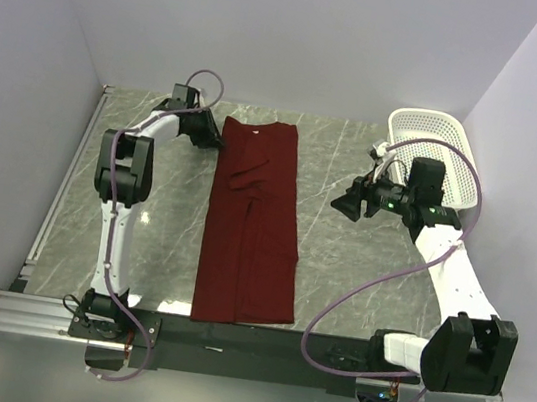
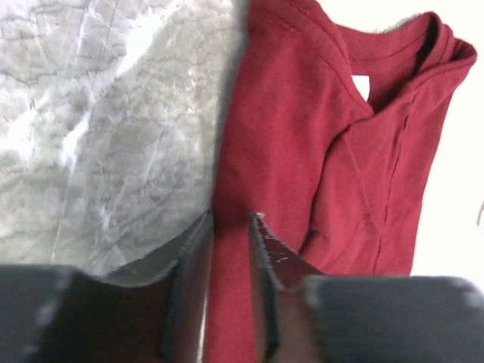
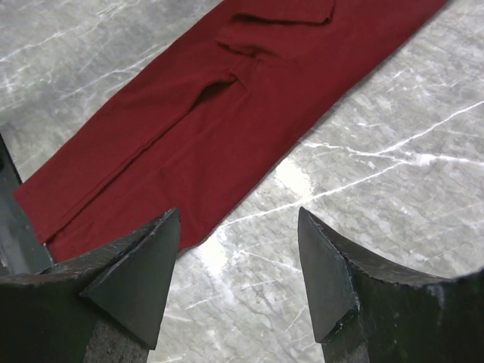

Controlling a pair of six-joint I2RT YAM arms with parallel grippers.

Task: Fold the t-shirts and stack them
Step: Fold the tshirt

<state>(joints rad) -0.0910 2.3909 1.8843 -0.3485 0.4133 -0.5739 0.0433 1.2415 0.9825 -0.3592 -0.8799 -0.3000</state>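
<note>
One view, left wrist, shows a white neck label (image 2: 361, 85) on the t-shirt (image 2: 287, 151).

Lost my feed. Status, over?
Left claw astride shirt edge, grip unclear. Right claw open, empty. Shirt folded lengthwise, flat. Basket clear of shirt.

No writing, brand, number or sign can be read in any view; the small white neck label (image 2: 361, 86) inside the collar of the dark red short-sleeved cotton t-shirt (image 2: 287, 151) is too washed out to show any print
</note>
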